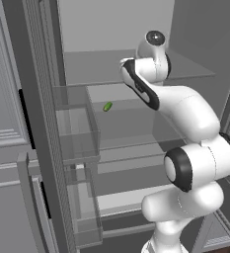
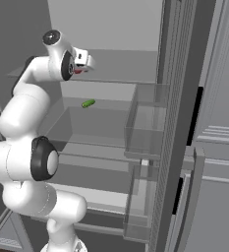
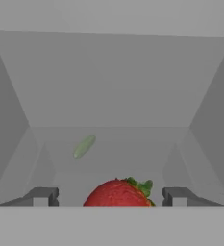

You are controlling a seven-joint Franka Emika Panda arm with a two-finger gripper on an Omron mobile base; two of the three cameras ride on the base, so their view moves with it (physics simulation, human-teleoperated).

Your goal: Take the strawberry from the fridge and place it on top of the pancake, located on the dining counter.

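Observation:
The fridge (image 1: 136, 143) stands open, and my arm reaches onto its upper glass shelf (image 2: 116, 74). The red strawberry (image 3: 116, 194) with its green leaves lies on that shelf, right between my gripper's (image 3: 111, 196) two dark fingertips (image 3: 45, 196). A gap shows on each side of the fruit, so the gripper is open and touches nothing. From the right base, the hand (image 2: 84, 63) hovers over a speck of red (image 2: 78, 71). The pancake and the dining counter are out of view.
A small green oblong item (image 1: 107, 106) (image 2: 88, 103) (image 3: 84, 146) lies on the shelf below, further back. Clear door bins (image 1: 77, 133) (image 2: 145, 128) hang on the open doors at both sides. The fridge's pale walls close in around the hand.

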